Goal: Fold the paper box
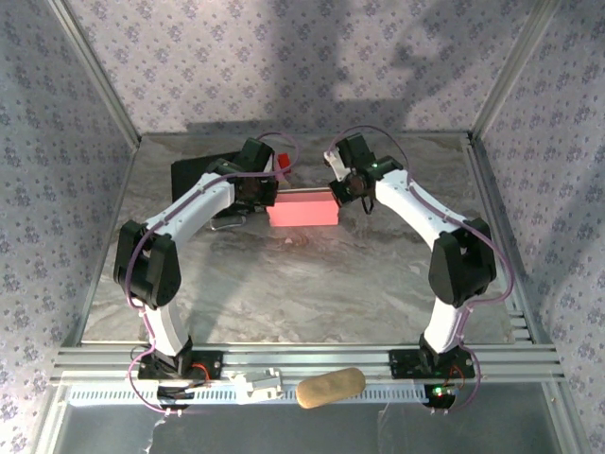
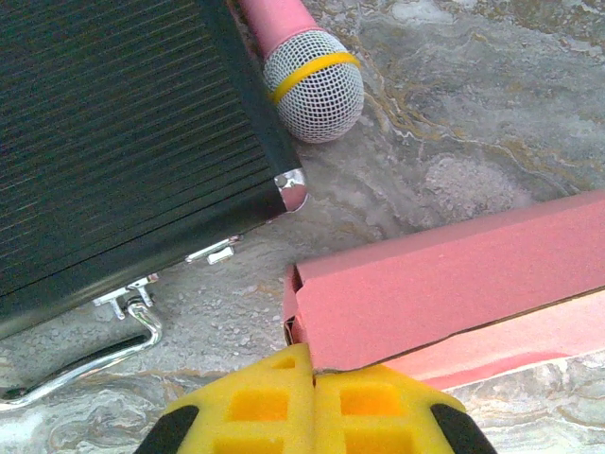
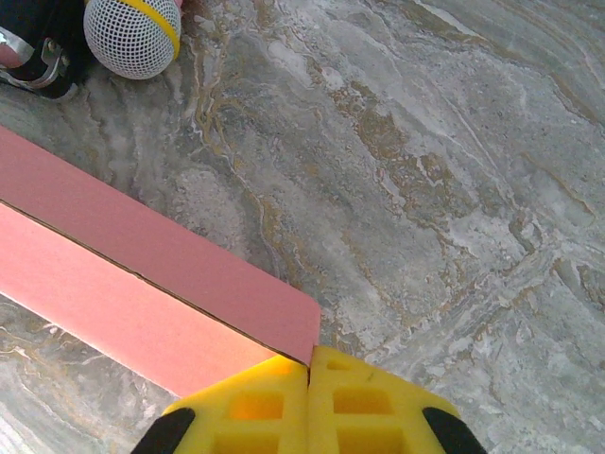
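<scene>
At the far left of the marbled grey table [image 1: 312, 284] lay a black ribbed case [image 1: 198, 175], its chrome latch [image 2: 213, 253] and wire handle [image 2: 85, 364] facing the left wrist camera. The left gripper [image 1: 260, 194] hovered just beside the case's right end. Its yellow pads [image 2: 255, 407] were pressed flat together with no gap between them, and their tips sat at the near left edge of the paper box [image 2: 444, 284]. Whether any card was nipped there could not be told.

A microphone [image 2: 314, 90] with a mesh head, a yellow band and a pinkish handle lay against the case's far corner, a little behind the box.

The paper box [image 1: 302, 208] stood partly folded in the far middle of the table, between the two arms: a long pink rectangle with a dark seam along its length.

The right gripper [image 1: 342, 184] stood at the box's right end. Its pads [image 3: 369, 407] were likewise closed tight against each other, with the box's near corner [image 3: 142, 284] touching the line where they met.
</scene>
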You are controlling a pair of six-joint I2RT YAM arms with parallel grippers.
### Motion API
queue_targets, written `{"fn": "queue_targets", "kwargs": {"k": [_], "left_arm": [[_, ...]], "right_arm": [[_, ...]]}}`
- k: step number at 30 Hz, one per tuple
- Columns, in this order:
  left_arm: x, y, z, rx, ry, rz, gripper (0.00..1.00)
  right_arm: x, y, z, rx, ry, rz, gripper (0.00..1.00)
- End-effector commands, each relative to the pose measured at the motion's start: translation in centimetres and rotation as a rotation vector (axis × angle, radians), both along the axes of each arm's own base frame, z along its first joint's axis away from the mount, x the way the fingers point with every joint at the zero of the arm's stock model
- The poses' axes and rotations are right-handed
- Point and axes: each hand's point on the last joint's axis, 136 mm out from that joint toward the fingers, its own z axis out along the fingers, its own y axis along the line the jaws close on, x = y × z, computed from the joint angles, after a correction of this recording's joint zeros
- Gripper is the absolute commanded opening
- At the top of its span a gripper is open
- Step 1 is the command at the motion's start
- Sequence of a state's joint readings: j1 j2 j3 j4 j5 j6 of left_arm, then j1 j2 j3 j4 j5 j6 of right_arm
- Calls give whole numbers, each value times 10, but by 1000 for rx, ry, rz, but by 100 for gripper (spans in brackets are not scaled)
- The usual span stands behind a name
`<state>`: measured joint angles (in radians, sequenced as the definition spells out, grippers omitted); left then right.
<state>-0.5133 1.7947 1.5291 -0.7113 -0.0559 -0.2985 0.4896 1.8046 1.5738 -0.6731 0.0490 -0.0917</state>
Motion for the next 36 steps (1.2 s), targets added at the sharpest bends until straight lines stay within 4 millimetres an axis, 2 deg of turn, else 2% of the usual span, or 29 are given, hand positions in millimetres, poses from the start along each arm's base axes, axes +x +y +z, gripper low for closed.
{"fn": "queue_targets", "kwargs": {"k": [1, 8, 18, 28, 36], "left_arm": [[-42, 6, -47, 80, 218, -32, 0], [-42, 4, -45, 77, 212, -32, 0], [-44, -6, -45, 72, 207, -37, 0], [-46, -14, -45, 68, 198, -40, 0], [-46, -21, -45, 65, 194, -47, 0]], "right_arm": [[-9, 15, -1, -2, 62, -2, 0], [-15, 21, -5, 3, 147, -62, 0], [-24, 36, 17, 61, 190, -107, 0], [-29, 43, 12, 55, 266, -169, 0], [-31, 51, 22, 127, 298, -195, 0]]}}
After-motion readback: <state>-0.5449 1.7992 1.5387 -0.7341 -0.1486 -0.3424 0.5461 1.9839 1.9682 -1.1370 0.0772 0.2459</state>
